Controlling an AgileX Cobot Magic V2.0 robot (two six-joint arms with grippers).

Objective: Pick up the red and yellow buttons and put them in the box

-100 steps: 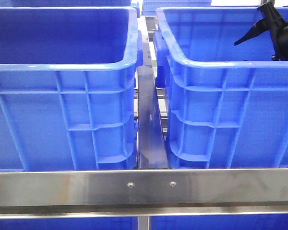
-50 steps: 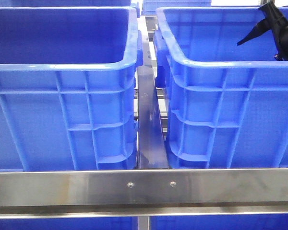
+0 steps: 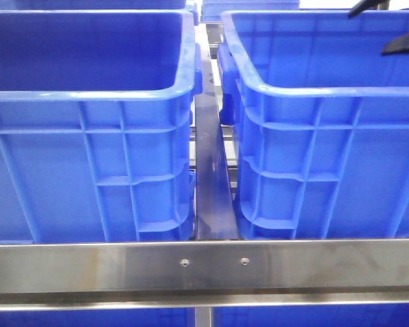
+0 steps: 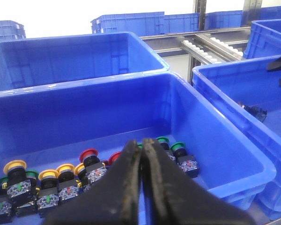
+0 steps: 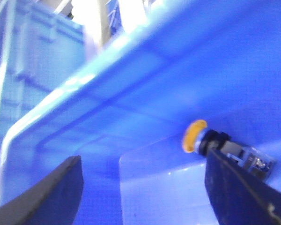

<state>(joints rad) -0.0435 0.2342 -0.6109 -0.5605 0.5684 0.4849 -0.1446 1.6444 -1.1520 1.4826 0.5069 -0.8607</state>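
The yellow-capped push button lies on its side on the blue plastic box floor, cap toward the wall. The right claw is spread wide. The left claw is pressed together, empty.

right gripper cut off at the frame corner; right wrist view blurred.
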